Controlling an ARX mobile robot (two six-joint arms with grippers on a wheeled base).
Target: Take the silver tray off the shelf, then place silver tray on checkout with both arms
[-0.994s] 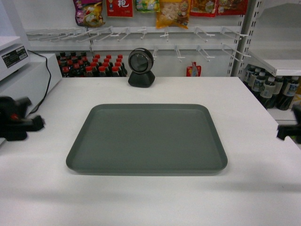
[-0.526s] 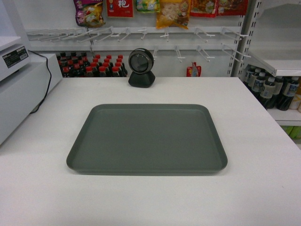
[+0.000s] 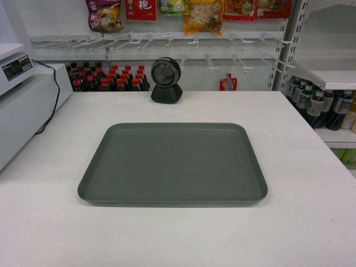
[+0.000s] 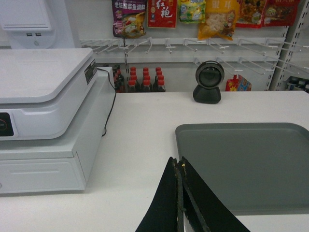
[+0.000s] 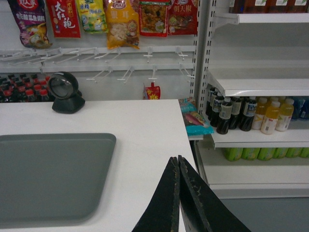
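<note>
The silver tray [image 3: 173, 162] lies flat and bare on the white checkout [image 3: 295, 222], in the middle of the head view. Neither arm shows in the head view. In the left wrist view my left gripper [image 4: 177, 160] is shut and holds nothing, above the counter just off the silver tray's [image 4: 246, 164] left front corner. My right gripper [image 5: 177, 158] is likewise shut and holds nothing, over the counter's right part, well apart from the silver tray's [image 5: 48, 179] right edge. The shelf [image 5: 256, 79] stands to the right of the checkout.
A white cash register [image 4: 43, 111] stands on the counter's left. A black round scanner [image 3: 166, 79] sits at the back edge. Bottles [image 5: 244, 115] fill the shelf at the right, and snack bags [image 3: 204, 14] hang on the back wall above hooks.
A second ago both arms showed at the left and right edges of the head view; they have since drawn back out of it. The tray has not moved.
</note>
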